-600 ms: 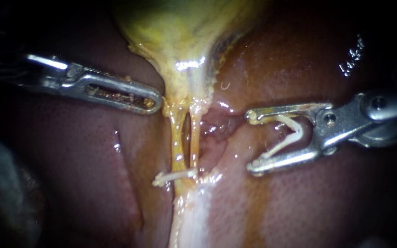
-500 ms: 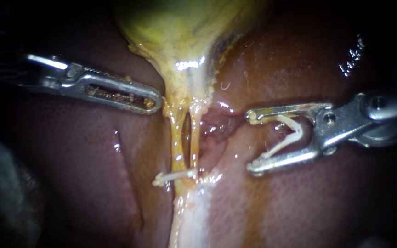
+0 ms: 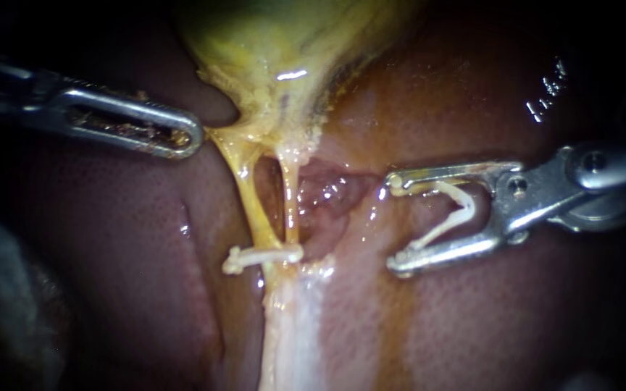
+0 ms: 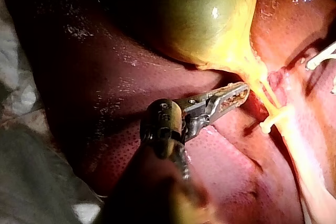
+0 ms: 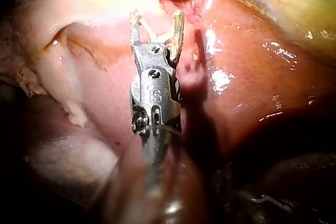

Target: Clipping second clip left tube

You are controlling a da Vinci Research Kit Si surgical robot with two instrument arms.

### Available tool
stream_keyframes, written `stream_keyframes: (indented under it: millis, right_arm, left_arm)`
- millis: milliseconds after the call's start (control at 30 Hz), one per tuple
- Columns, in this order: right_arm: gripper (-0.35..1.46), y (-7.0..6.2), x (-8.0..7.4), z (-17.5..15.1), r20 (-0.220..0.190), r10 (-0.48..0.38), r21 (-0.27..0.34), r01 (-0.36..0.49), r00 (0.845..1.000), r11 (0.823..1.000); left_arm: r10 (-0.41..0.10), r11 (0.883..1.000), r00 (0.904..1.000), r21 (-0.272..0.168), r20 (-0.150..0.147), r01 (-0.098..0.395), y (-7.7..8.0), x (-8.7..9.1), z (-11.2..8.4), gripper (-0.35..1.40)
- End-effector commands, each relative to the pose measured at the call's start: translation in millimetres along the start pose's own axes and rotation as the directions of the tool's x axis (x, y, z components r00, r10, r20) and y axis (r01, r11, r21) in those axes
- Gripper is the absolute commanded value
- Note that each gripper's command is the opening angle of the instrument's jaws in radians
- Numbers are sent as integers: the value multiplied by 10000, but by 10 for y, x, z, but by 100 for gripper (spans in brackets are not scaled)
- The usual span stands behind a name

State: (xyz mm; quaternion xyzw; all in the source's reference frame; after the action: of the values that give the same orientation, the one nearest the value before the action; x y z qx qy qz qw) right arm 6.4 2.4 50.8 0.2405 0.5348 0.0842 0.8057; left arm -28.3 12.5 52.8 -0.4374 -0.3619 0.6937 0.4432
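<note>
The yellow-green gallbladder point(image 3: 284, 43) narrows into two thin yellow tubes, the left tube point(image 3: 251, 203) and the right tube point(image 3: 291, 199). A white clip point(image 3: 262, 255) lies across their lower ends. My left instrument point(image 3: 182, 137) is shut on the gallbladder's neck and holds it stretched leftward; the left wrist view shows its jaws point(image 4: 236, 94) at that tissue. My right instrument point(image 3: 398, 223) stands to the right of the tubes, apart from them. Its jaws are spread wide and carry an open white clip point(image 3: 458, 213) between them, also seen as the loaded clip point(image 5: 157, 35).
Dark red liver point(image 3: 110, 253) surrounds the tubes on both sides. A pale whitish band of tissue point(image 3: 291, 333) runs down below the clip. A raw reddish pocket point(image 3: 327, 192) lies between the right tube and my right instrument.
My left instrument has moved left and up, pulling the gallbladder neck with it. The two tubes have spread apart and slant leftward. My right instrument has stayed put.
</note>
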Motion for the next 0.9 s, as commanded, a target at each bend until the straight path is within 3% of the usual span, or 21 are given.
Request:
stream_keyframes:
  millis: [33, 233, 533, 900]
  right_arm:
    - [50, -1, 0, 8, 18, -7, 121, 7, 10000, 9999]
    - [50, -3, 6, 49, 110, 813, 535, -817, 9966, 9952]
    - [48, 5, 9, 93, 237, 2050, 945, -2064, 9785, 9739]
    - [48, 21, -31, 117, 296, 3308, 902, -3321, 9432, 9389]
  left_arm:
    - [-7, 10000, 10000, 0, -6, 7, 0, 0, 2, -35]
    - [-12, 10000, 10000, 14, -17, 12, 1, 0, 4, -35]
    - [38, 10000, 10000, 31, -31, -38, 4, 0, 6, -35]
    - [32, 10000, 10000, 42, -40, -32, 5, 0, 8, -35]
